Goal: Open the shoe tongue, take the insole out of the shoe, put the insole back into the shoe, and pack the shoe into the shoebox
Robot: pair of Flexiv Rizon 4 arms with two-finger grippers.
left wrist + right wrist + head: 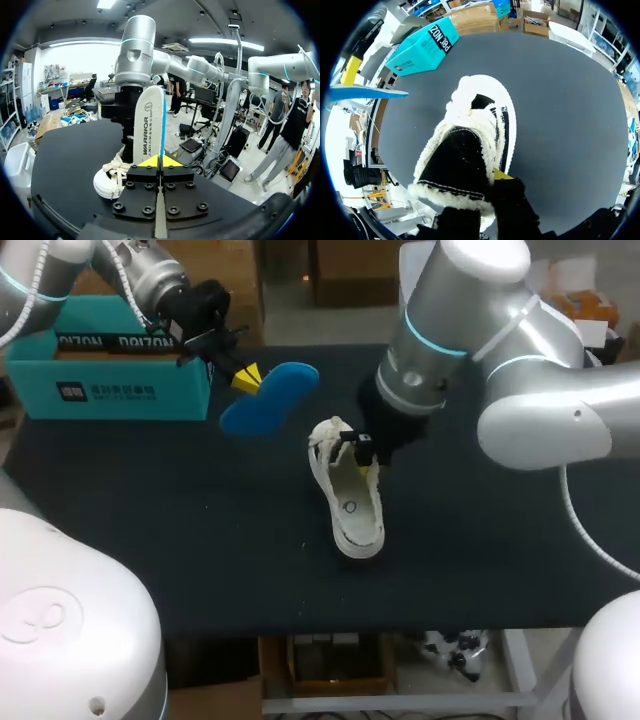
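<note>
Above table point(500, 540) | left fingers point(154, 161) clamp blue insole point(147, 125) | right fingers point(368, 458) at shoe point(350, 515), one tip hidden, hold: cannot tell

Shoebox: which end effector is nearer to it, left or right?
Left. The left end effector, shut on the blue insole, hangs just beside the shoebox; the right end effector is at the shoe, mid-table, farther off.
</note>
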